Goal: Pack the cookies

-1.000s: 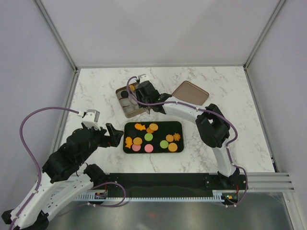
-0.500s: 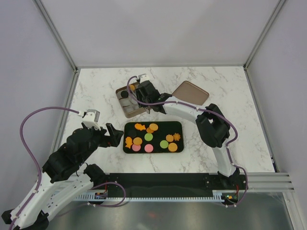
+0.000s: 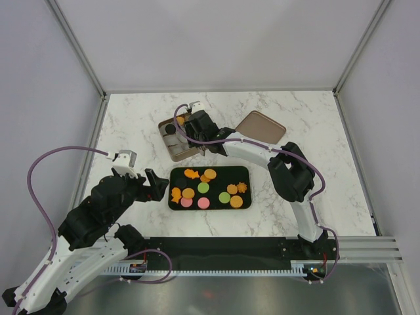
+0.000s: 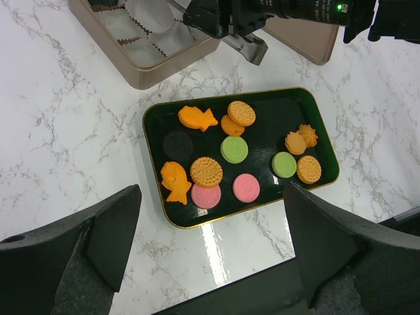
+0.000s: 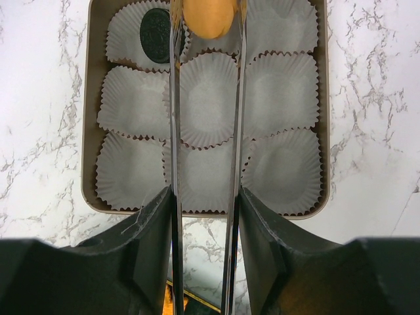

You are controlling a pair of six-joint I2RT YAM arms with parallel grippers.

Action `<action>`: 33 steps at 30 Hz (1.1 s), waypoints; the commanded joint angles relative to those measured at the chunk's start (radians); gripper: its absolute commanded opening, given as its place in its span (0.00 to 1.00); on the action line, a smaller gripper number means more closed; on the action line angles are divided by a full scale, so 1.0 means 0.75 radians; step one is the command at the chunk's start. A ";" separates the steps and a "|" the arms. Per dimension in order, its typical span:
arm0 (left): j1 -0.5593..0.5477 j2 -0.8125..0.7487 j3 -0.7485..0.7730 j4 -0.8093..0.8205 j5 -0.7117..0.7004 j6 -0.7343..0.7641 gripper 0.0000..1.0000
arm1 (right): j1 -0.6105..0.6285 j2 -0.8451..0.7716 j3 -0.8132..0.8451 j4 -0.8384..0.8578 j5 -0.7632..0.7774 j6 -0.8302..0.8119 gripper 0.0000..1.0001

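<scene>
Several cookies (image 4: 234,149) in orange, green, pink and black lie on a black tray (image 3: 244,172) at the table's middle. A tan tin (image 5: 88,131) behind it holds pale paper cups. A black cookie (image 5: 156,27) sits in its top left cup. My right gripper (image 5: 207,8) hangs over the tin with its long thin blades slightly parted. An orange cookie (image 5: 207,20) lies between the blade tips over the top middle cup. My left gripper (image 4: 210,256) hovers wide open above the tray's near left edge, holding nothing.
The tin's lid (image 3: 260,126) lies flat at the back right. The right arm (image 3: 289,172) bends round the tray's right side. Grey walls enclose the marble table (image 3: 131,125) on three sides.
</scene>
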 commanded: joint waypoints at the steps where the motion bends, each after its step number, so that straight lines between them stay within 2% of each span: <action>1: -0.004 0.006 -0.004 0.046 -0.022 -0.020 0.96 | -0.001 -0.032 0.018 0.046 -0.008 0.014 0.50; 9: -0.004 0.006 -0.004 0.046 -0.022 -0.020 0.97 | -0.003 -0.032 0.022 0.031 -0.006 0.012 0.53; 17: -0.004 -0.009 -0.004 0.048 -0.024 -0.020 0.97 | -0.001 -0.271 -0.041 -0.079 0.008 0.020 0.51; 23: -0.004 -0.033 -0.004 0.050 -0.028 -0.022 0.97 | -0.001 -0.669 -0.368 -0.122 -0.084 0.078 0.51; 28: -0.002 -0.037 -0.004 0.050 -0.028 -0.022 0.97 | 0.018 -1.017 -0.732 -0.175 -0.190 0.135 0.51; 33: -0.002 -0.031 -0.004 0.048 -0.016 -0.020 0.97 | 0.063 -1.248 -1.033 -0.243 -0.227 0.200 0.51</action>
